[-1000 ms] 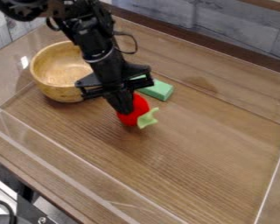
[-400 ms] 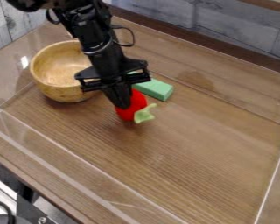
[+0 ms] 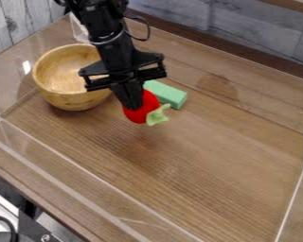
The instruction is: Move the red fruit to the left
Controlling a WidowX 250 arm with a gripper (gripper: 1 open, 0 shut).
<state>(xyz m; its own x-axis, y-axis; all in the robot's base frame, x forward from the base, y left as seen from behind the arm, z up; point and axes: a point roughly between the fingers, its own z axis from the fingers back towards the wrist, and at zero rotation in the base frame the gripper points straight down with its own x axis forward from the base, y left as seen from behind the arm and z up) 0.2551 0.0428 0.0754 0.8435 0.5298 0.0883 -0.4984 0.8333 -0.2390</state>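
The red fruit (image 3: 143, 110) is small, matte and red, with a pale green leafy stem sticking out to its right. My black gripper (image 3: 133, 100) points steeply down from above, shut on the red fruit's top. The fruit hangs just above the wooden table, a little right of the wooden bowl. The fingertips are partly hidden against the fruit.
A wooden bowl (image 3: 63, 78) stands at the back left. A flat green block (image 3: 169, 95) lies just behind and right of the fruit. A clear plastic wall (image 3: 27, 142) rims the wooden table (image 3: 204, 170); a grey wall runs behind.
The gripper and red fruit have risen slightly and drifted up-frame; the fruit sat lower on the table a second ago.
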